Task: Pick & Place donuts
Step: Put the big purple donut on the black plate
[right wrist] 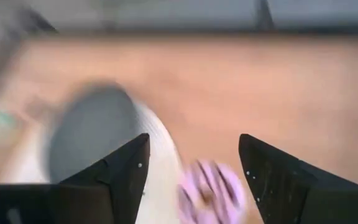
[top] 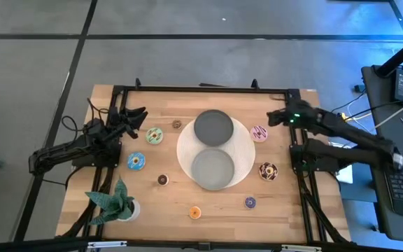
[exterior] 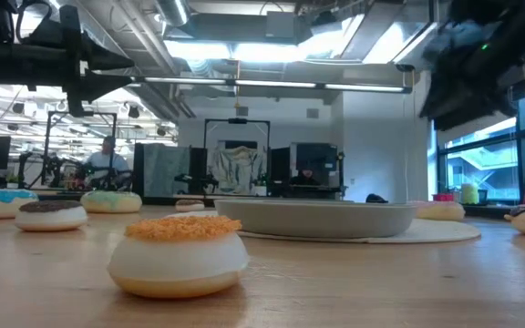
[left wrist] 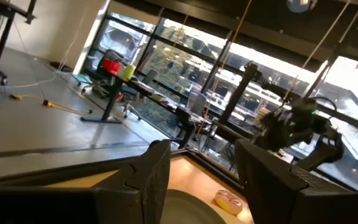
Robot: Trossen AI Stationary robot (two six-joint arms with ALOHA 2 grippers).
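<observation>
Several toy donuts lie flat on the wooden table (top: pixel 285 210): green (top: pixel 154 136), blue (top: pixel 136 162), pink (top: pixel 259 133), sprinkled chocolate (top: pixel 268 171), and minis in brown (top: pixel 177 124), dark brown (top: pixel 162 180), orange (top: pixel 195 212) and purple (top: pixel 250 202). My right gripper (top: pixel 275 117) is open and hovers just beyond the pink donut (right wrist: pixel 211 193) toward the table's far right. My left gripper (top: pixel 140 113) is open, raised near the far left, close to the green donut. Neither touches anything.
Two grey dishes (top: pixel 213 127) (top: pixel 211 168) sit on a white round mat (top: pixel 242 150) at the table's middle. A green star-shaped potted plant (top: pixel 117 203) stands at the near left corner. A black frame rims the table. Bare wood lies along the near edge.
</observation>
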